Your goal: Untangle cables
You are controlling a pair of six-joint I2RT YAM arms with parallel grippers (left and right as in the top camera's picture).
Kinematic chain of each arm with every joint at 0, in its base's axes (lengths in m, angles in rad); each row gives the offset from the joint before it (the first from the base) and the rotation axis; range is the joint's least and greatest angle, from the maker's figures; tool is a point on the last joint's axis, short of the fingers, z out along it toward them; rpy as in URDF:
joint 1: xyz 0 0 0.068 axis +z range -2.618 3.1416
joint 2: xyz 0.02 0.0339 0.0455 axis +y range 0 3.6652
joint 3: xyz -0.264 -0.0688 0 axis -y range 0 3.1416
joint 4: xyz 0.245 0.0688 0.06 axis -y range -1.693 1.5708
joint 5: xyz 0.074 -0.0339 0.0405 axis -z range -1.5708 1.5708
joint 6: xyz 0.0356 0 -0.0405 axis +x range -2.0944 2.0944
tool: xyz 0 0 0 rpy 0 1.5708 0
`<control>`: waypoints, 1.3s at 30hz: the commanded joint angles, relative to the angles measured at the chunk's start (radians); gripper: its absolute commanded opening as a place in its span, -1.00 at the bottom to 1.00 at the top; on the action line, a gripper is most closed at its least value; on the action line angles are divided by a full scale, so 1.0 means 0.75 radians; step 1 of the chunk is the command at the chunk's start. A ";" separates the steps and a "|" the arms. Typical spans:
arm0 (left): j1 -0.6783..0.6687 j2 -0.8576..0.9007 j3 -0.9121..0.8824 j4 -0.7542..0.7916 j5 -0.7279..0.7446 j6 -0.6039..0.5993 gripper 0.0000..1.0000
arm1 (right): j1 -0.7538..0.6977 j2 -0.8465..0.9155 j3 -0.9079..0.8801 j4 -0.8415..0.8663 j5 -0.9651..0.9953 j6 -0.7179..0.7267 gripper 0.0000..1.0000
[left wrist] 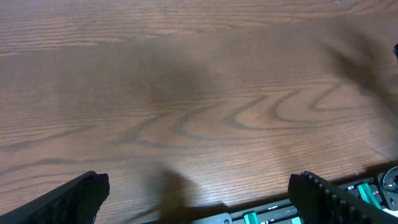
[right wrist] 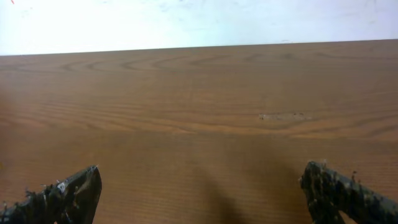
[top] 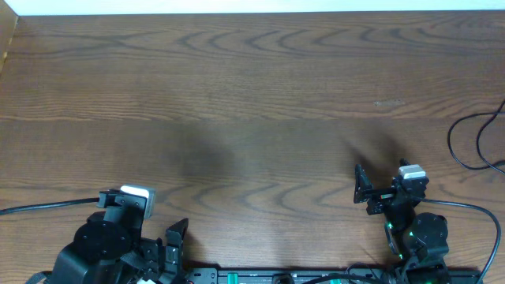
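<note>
The thin black and white cables do not show in any view. My left gripper (top: 170, 246) sits at the near left edge of the wooden table (top: 252, 95). It is open and empty, and its two fingers stand wide apart in the left wrist view (left wrist: 199, 199). My right gripper (top: 364, 191) sits at the near right. It is open and empty too, and only bare wood lies between its fingers in the right wrist view (right wrist: 202, 186).
A thicker black cable (top: 467, 146) loops in from the right edge and goes back out there. Another black cable (top: 47, 207) runs from the left edge to the left arm. A rail with green parts (left wrist: 373, 193) lines the near edge.
</note>
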 commanded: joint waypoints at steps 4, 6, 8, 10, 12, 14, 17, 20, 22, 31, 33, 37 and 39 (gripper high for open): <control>0.007 -0.007 -0.004 0.052 -0.017 0.023 0.96 | -0.011 -0.013 -0.008 0.001 0.015 -0.005 0.98; 0.007 -0.007 -0.004 0.058 -0.017 0.023 0.95 | -0.031 -0.020 -0.008 0.001 0.016 -0.005 0.98; 0.007 -0.007 -0.004 0.058 -0.017 0.023 0.96 | -0.076 -0.047 -0.008 0.001 0.016 -0.005 0.99; 0.007 -0.007 -0.004 0.061 -0.018 0.023 0.96 | -0.119 -0.090 -0.008 0.001 0.016 -0.005 0.99; 0.007 -0.007 -0.004 0.068 -0.018 0.024 0.95 | -0.155 -0.122 -0.008 0.013 0.016 -0.004 0.98; 0.007 -0.007 -0.004 0.078 -0.018 0.028 0.96 | -0.171 -0.123 -0.009 0.002 0.016 -0.005 0.98; 0.007 -0.007 -0.004 0.091 -0.039 0.027 0.96 | -0.175 -0.122 -0.009 0.005 0.016 -0.005 0.99; 0.007 -0.007 -0.004 0.108 -0.080 0.027 0.96 | -0.175 -0.122 -0.009 0.005 0.016 -0.005 0.99; 0.007 -0.008 -0.004 0.129 -0.118 0.027 0.96 | -0.175 -0.121 -0.009 0.005 0.016 -0.005 0.98; 0.007 -0.127 -0.207 0.447 -0.119 -0.014 0.96 | -0.175 -0.121 -0.009 0.005 0.016 -0.005 0.98; 0.007 -0.244 -0.313 0.520 -0.119 -0.077 0.96 | -0.175 -0.121 -0.009 0.005 0.016 -0.005 0.99; 0.007 -0.455 -0.451 0.527 -0.223 -0.236 0.96 | -0.175 -0.121 -0.009 0.005 0.016 -0.005 0.99; 0.007 -0.548 -0.494 0.523 -0.289 -0.310 0.96 | -0.175 -0.121 -0.009 0.005 0.016 -0.005 0.98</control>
